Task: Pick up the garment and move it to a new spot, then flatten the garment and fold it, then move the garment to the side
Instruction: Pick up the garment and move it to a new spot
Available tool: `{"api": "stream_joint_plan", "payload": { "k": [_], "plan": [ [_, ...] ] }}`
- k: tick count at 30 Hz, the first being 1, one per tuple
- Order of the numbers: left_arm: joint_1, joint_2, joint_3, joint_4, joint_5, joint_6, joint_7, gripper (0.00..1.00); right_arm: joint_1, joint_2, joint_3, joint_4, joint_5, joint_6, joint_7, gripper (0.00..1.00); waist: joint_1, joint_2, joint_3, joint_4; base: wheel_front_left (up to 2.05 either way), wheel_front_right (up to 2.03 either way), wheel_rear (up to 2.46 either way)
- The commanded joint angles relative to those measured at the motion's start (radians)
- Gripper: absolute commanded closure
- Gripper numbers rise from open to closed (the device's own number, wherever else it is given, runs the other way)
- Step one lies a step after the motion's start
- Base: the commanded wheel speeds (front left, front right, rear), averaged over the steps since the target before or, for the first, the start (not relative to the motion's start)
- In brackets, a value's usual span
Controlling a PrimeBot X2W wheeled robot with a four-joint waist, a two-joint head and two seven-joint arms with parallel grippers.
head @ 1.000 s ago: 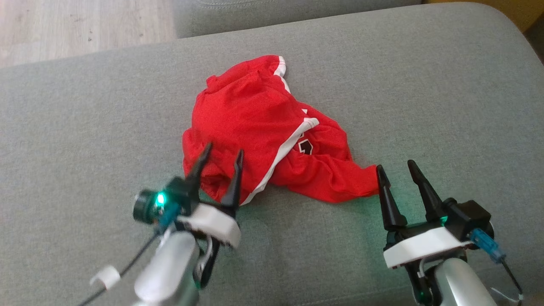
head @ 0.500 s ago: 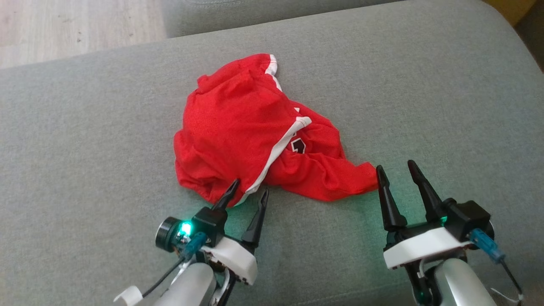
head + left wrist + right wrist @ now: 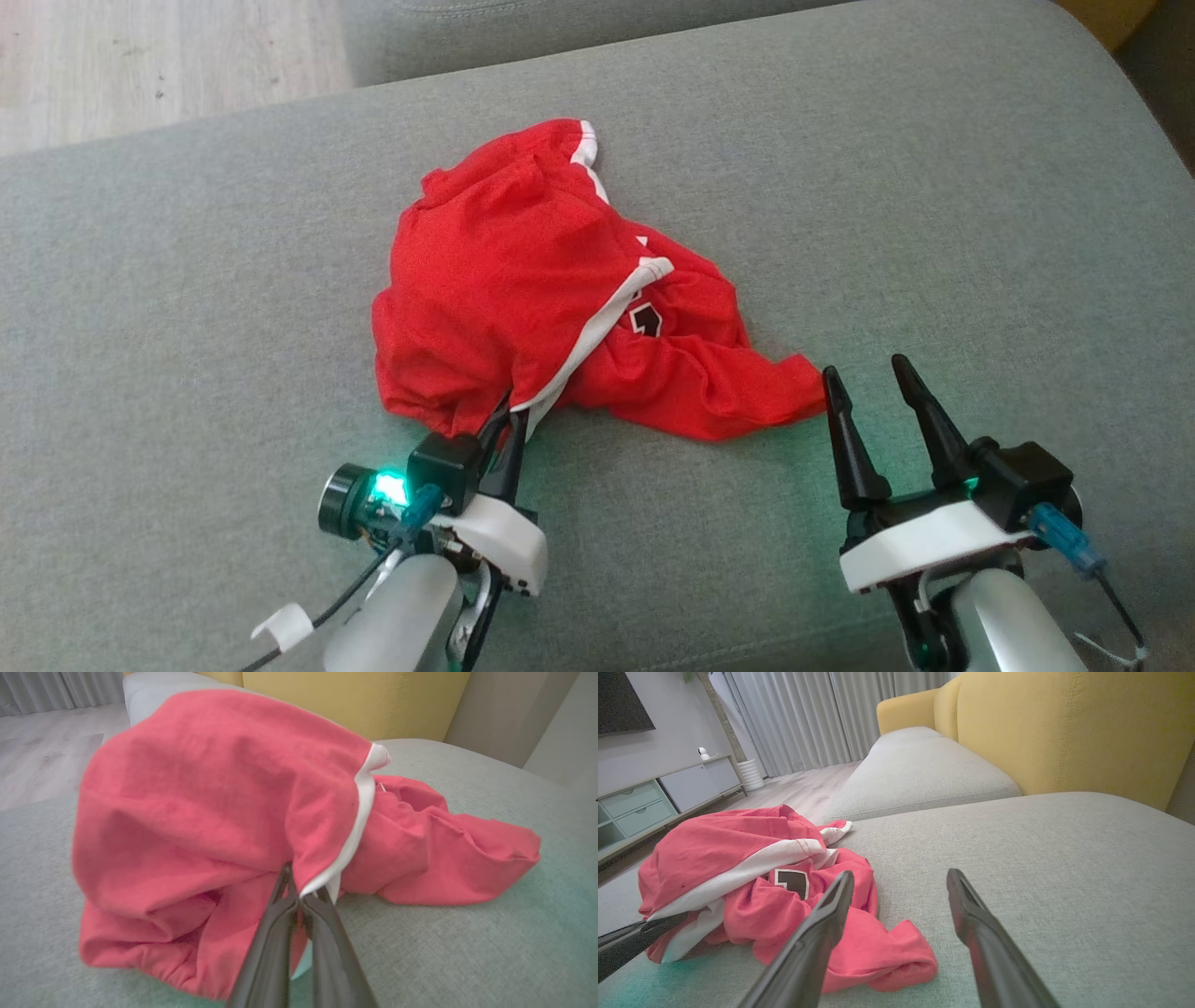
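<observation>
Grey sofa cushion (image 3: 187,280), yellow backrest (image 3: 1064,732) behind crumpled garment (image 3: 504,271)

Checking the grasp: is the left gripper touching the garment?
Touching. The left wrist view shows the left gripper shut on the garment at its white-trimmed edge.

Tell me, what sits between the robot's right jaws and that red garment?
Nothing. In the head view, the right jaws' nearer tip almost meets the red garment; at most a sliver of bare grey cushion separates them.
</observation>
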Motion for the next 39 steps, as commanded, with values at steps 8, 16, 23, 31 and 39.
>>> {"api": "stream_joint_plan", "payload": {
  "k": [8,16,23,31,39],
  "plan": [
    [-0.044,0.009,0.055,-0.095,-0.009,0.014,-0.031,1.0,0.001,-0.003,0.007,-0.024,-0.003,0.004,-0.011,0.0,0.0,0.0,-0.016,0.028,0.0,0.0,0.0],
    [-0.05,0.065,0.087,-0.246,-0.021,0.027,-0.006,1.0,0.013,-0.003,-0.005,-0.018,-0.003,0.004,-0.011,0.0,0.0,0.0,-0.044,0.056,0.0,0.0,0.0],
    [-0.1,0.196,0.149,-0.475,-0.019,0.048,0.118,1.0,0.022,-0.003,-0.01,-0.016,0.0,0.004,-0.011,0.0,0.0,0.0,-0.058,0.075,0.0,0.0,0.0],
    [-0.244,0.391,0.29,-0.623,-0.024,0.054,0.261,1.0,0.013,-0.003,-0.018,-0.025,-0.004,0.004,-0.011,0.0,0.0,0.0,-0.035,0.088,0.0,0.0,0.0],
    [-0.387,0.594,0.425,-0.553,-0.027,0.038,0.353,1.0,-0.004,-0.003,-0.027,-0.036,-0.022,0.004,-0.011,0.0,0.0,0.0,0.015,0.093,0.0,0.0,0.0]
  ]
}}
